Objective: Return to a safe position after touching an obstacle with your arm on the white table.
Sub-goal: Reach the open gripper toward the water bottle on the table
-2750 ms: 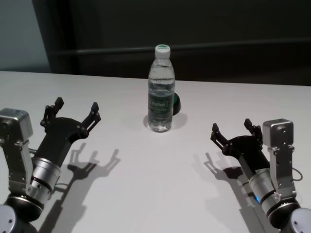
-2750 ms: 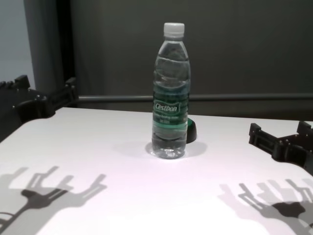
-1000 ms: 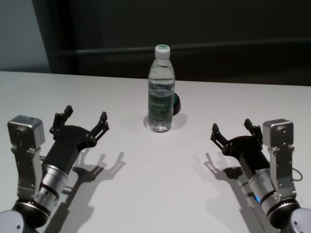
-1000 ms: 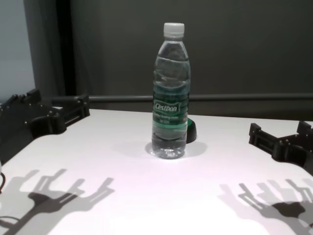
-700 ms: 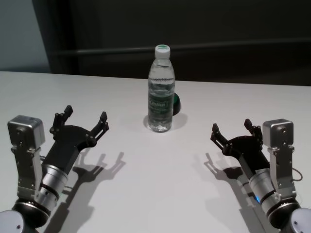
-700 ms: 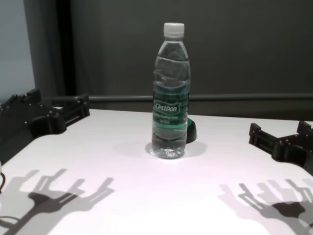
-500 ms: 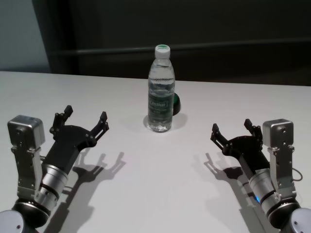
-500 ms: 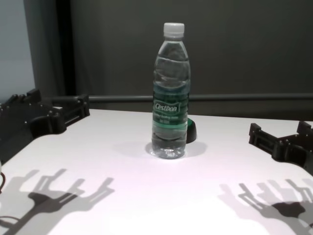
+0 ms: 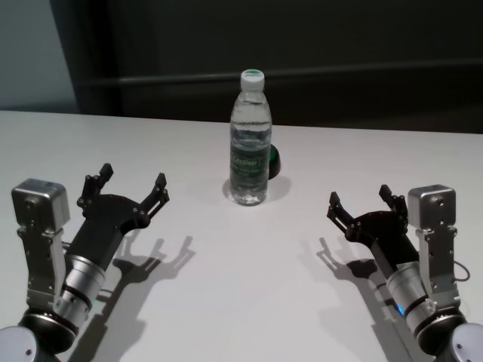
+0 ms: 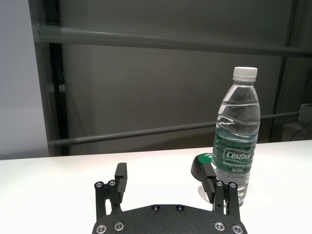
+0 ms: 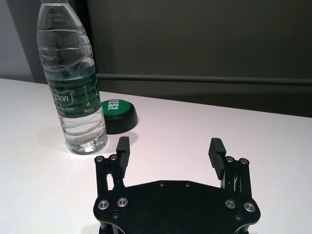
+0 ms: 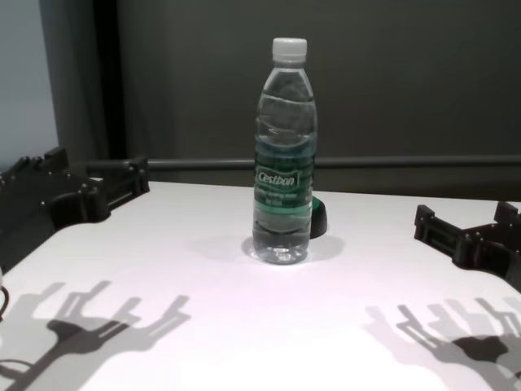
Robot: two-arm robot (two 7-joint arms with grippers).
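The obstacle, a tall clear water bottle (image 9: 250,139) (image 12: 284,155) (image 10: 236,141) (image 11: 71,83) with a white cap and green label, stands upright near the middle of the white table (image 9: 249,279) (image 12: 269,318). My left gripper (image 9: 127,185) (image 10: 165,181) (image 12: 89,181) hovers open over the table's near left, well apart from the bottle and holding nothing. On the near right, my right gripper (image 9: 361,200) (image 11: 169,151) (image 12: 468,228) is open too, with nothing between its fingers.
A small dark dome with a green top (image 9: 273,160) (image 12: 319,217) (image 11: 116,115) (image 10: 202,166) sits just behind the bottle to its right. A dark wall with a horizontal rail (image 12: 391,161) runs behind the table's far edge.
Since the earliest frames my left gripper has drawn back toward me and slightly inward; over the last second nothing has moved. The bottle and right arm stay put.
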